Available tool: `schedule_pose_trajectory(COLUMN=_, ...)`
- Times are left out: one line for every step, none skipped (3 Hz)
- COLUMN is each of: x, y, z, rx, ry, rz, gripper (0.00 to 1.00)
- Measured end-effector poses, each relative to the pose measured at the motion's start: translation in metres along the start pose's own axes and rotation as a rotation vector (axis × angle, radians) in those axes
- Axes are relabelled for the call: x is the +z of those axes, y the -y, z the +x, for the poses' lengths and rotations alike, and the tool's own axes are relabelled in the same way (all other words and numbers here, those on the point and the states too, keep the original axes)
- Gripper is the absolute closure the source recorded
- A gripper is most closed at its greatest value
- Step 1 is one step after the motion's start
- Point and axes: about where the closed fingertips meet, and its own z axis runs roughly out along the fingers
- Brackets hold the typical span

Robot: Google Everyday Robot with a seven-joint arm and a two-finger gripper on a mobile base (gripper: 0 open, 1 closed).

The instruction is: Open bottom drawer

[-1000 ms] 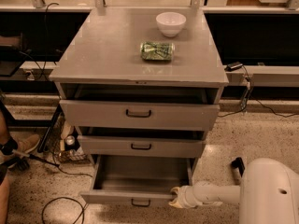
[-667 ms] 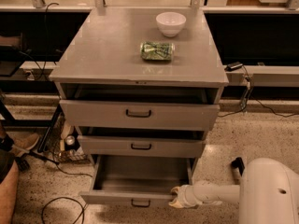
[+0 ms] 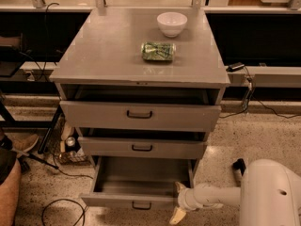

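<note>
bottom drawer (image 3: 117, 200): lowest of three, pulled well out past the worktop (image 3: 103, 55) front edge.
gripper (image 3: 178, 202): mine, below the worktop's front right corner, at the drawer front's right end.
jaws: spread, one fingertip (image 3: 180, 188) above the panel, one below; probably letting go after the pull.
hidden: whether i touched the panel was unclear; my arm was cut off at the right.

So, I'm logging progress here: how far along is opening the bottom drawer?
Mostly done: the bottom drawer stands pulled well out, its empty inside showing. In hand: the gripper sits at the drawer front's right end. Left: only backing away.
</note>
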Motion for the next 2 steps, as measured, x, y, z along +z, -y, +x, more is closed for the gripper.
schedule_pose_trajectory(x=0.0, y=0.0, z=0.0, rx=0.0, ry=0.0, rz=0.0, gripper=0.0)
schedule_pose_trajectory(x=-0.027, y=0.006, z=0.005, rx=-0.005, ry=0.017, rz=0.028, gripper=0.0)
